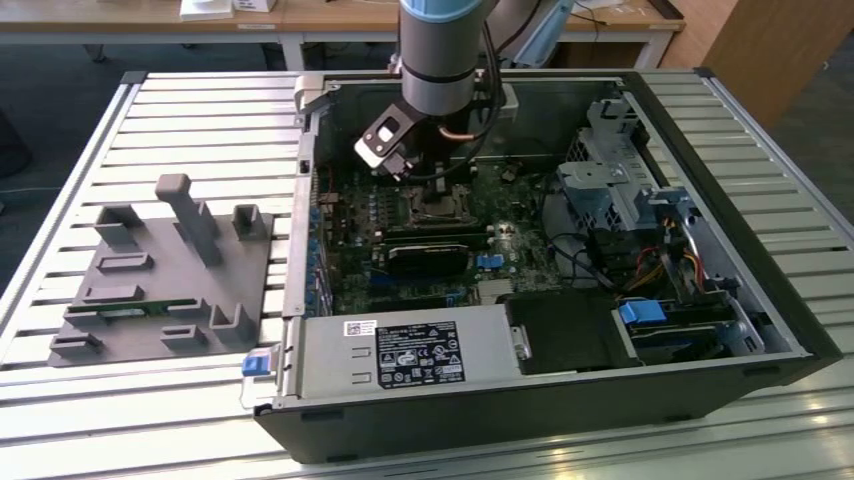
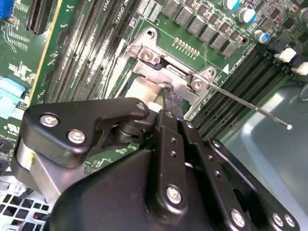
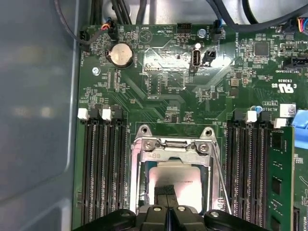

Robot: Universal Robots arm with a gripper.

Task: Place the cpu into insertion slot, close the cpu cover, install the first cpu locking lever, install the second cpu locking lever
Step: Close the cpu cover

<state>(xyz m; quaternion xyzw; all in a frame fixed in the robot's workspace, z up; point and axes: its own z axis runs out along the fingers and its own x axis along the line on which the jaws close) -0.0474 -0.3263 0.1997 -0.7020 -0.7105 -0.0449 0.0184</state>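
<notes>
The cpu [image 3: 175, 174] lies flat in the insertion slot [image 1: 430, 208], its pale metal top showing through the window of the cpu cover [image 3: 173, 150]. The cover lies down around the chip. My gripper [image 3: 166, 193] is shut, its two fingers pressed together with the tips over the near edge of the chip. In the second wrist view the same tips [image 2: 171, 96] reach the cpu [image 2: 144, 89] just below the cover's hinged end [image 2: 163, 72]. A thin wire locking lever [image 2: 250, 107] sticks out free beside the socket, and also runs along its side in the first wrist view [image 3: 219, 179].
Long black memory slots [image 3: 103, 168] flank the socket, with a green memory stick [image 3: 279, 183] on one side. The open case holds a power supply [image 1: 400, 355] and a drive cage [image 1: 614, 190]. A grey fixture [image 1: 167, 270] sits at the exterior view's left.
</notes>
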